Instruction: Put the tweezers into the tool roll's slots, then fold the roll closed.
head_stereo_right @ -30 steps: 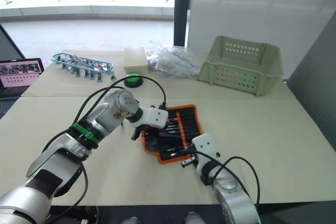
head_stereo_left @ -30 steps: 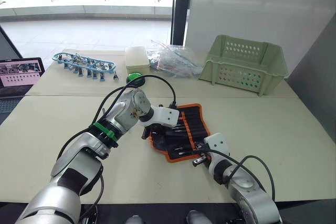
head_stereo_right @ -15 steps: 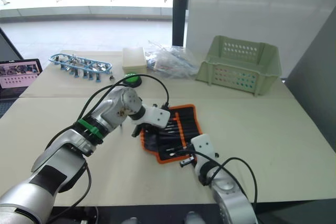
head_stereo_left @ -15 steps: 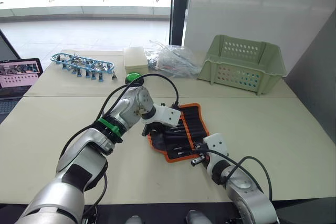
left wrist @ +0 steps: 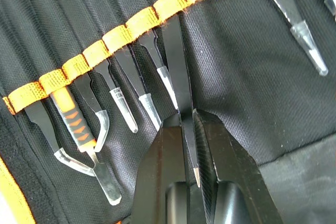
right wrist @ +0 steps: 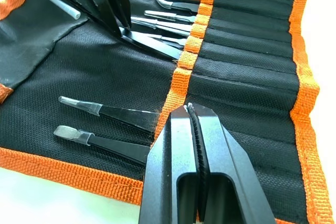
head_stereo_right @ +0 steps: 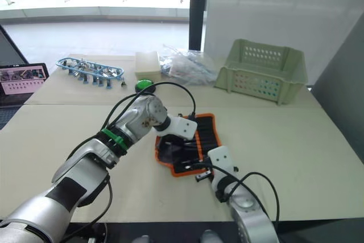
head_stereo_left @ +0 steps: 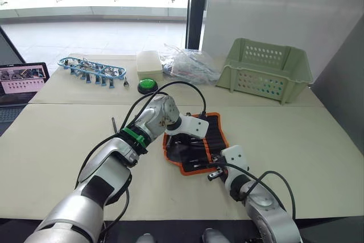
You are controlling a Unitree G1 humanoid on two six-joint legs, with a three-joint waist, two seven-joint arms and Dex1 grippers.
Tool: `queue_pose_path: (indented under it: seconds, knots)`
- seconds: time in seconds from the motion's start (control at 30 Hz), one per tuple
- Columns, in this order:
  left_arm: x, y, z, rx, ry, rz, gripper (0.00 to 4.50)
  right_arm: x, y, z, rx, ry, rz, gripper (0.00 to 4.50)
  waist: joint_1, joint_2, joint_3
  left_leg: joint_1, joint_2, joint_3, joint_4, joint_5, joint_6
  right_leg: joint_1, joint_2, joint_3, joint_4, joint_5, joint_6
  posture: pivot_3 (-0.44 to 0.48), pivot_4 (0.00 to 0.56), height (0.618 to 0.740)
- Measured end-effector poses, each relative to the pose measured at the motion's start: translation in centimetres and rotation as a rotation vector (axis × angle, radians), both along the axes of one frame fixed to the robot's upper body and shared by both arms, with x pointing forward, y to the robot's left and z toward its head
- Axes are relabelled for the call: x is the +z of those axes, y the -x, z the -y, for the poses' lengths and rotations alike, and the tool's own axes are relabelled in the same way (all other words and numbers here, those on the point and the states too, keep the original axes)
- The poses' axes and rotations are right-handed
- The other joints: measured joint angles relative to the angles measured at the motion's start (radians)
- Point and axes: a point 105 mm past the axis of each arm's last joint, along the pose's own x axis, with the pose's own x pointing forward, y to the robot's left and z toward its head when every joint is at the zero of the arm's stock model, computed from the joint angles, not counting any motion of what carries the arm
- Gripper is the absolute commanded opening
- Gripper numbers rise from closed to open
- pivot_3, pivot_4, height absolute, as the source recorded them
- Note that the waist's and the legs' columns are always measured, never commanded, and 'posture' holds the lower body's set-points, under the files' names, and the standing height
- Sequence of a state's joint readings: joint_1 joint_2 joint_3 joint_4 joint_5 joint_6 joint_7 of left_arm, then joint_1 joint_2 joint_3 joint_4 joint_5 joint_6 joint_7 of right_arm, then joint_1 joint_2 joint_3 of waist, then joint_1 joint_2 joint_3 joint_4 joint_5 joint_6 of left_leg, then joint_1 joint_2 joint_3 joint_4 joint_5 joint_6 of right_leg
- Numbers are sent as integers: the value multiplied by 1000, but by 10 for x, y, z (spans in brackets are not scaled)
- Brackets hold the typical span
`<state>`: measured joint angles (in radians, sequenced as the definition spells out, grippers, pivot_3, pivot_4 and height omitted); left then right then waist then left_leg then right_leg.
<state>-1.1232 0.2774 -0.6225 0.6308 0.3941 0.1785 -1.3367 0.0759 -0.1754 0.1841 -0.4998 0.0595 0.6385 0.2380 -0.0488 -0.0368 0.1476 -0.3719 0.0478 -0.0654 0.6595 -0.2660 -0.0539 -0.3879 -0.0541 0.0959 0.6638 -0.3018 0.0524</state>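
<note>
The roll (head_stereo_left: 196,143) lies open on the table (head_stereo_left: 68,140), well back from the table's front edge. The left gripper (left wrist: 188,124) pinches one black tweezer (left wrist: 177,66) whose far end sits in a slot (left wrist: 167,10) under the orange band (left wrist: 131,24), beside other tweezers (left wrist: 122,109) already tucked in. The right gripper (right wrist: 191,113) is closed with nothing in it, over the roll near its front orange edge (right wrist: 68,174). Bare table lies around the roll, except for a thin dark tool to its left. The basket (head_stereo_left: 264,69) and rack (head_stereo_left: 91,69) are well behind it.
</note>
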Motion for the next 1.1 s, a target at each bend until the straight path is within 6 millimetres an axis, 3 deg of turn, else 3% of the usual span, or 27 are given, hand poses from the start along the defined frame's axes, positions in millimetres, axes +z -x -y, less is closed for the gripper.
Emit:
queue_pose_path:
  seconds: [0.23, 0.43, 1.1]
  knots:
    - [-3, 1, 9, 13, 65, 3, 29, 0, 1, 2, -7, 3, -1, 0, 6, 0, 0, 0, 0, 0, 0, 0, 0, 1, 0, 0, 0, 0, 0, 0, 150, 713]
    - [-4, 7, 35, 10, 182, -13, 29, 0, 1, 2, -6, 2, -1, 0, 3, 0, 0, 0, 0, 0, 1, 0, 0, 1, 0, 0, 0, 0, 0, 0, 150, 713]
    - [-12, -1, 18, 124, 274, -14, 29, 0, 0, 1, 4, 9, -1, 0, -1, 0, 0, 0, 0, 0, 1, 0, 0, 0, 0, 0, 0, 0, 0, 0, 150, 713]
